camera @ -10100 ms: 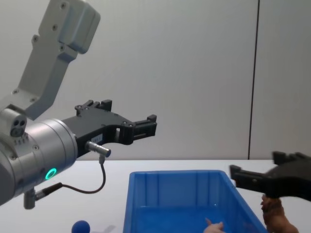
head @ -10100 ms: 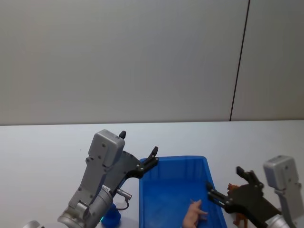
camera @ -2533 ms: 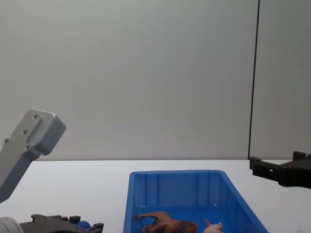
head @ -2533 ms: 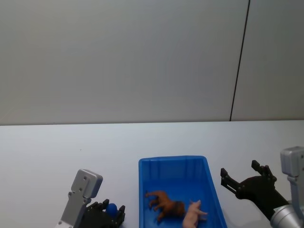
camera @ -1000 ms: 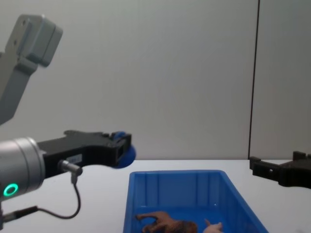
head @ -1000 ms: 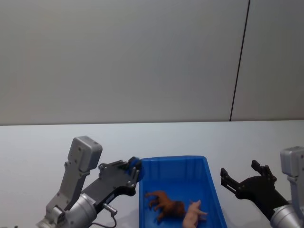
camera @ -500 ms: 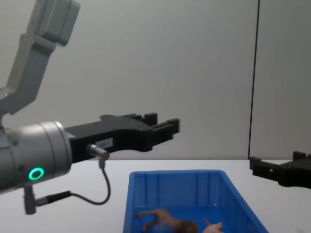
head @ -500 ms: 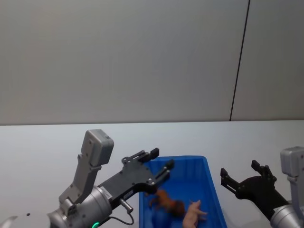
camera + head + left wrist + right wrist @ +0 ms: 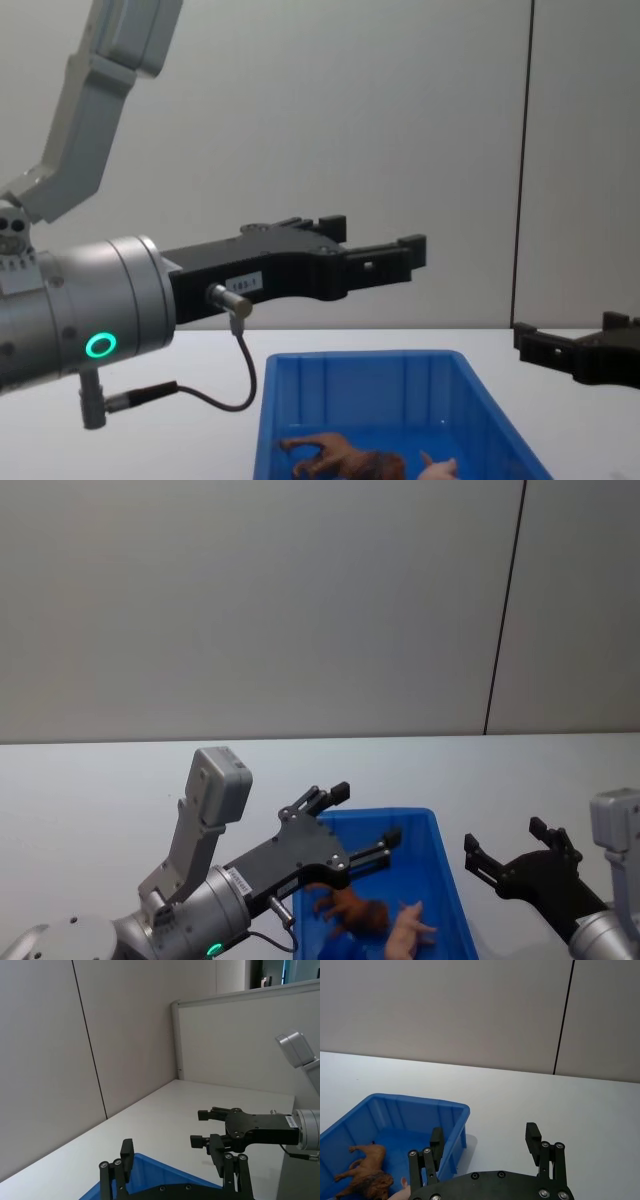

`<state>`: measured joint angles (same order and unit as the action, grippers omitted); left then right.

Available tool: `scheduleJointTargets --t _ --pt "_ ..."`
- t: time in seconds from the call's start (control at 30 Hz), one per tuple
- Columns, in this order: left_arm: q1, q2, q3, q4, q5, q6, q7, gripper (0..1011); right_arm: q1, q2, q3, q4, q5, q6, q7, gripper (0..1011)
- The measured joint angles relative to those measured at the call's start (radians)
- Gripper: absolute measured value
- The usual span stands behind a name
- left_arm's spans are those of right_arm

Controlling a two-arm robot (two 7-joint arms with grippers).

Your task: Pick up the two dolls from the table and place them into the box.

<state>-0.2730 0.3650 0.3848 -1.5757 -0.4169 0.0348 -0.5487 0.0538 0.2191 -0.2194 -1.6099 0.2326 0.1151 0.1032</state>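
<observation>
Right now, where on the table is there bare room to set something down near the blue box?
Bare table stretches left of the box, behind it to the wall, and right of it toward the open right pincer. It is crowded inside, with both dolls below the open left pincer.

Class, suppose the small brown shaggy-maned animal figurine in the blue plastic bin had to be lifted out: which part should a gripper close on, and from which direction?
Grip the small brown shaggy-maned animal figurine across its narrow trunk, between mane and hind legs, coming straight down from above. It seems to lie on its side on the floor of the blue plastic bin, legs splayed, so the bin's walls would likely block a sideways approach.
</observation>
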Motion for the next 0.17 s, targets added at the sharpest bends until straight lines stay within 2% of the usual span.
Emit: scheduleJointTargets --t 0.1,0.17 --pt "-0.003 -0.002 0.001 0.002 -0.001 -0.001 -0.008 1001 0.000 0.000 0.000 0.000 0.000 0.000 0.000 1001" --pt "-0.004 -0.003 0.001 0.003 -0.002 -0.002 -0.011 1002 0.000 0.000 0.000 0.000 0.000 0.000 0.000 1001"
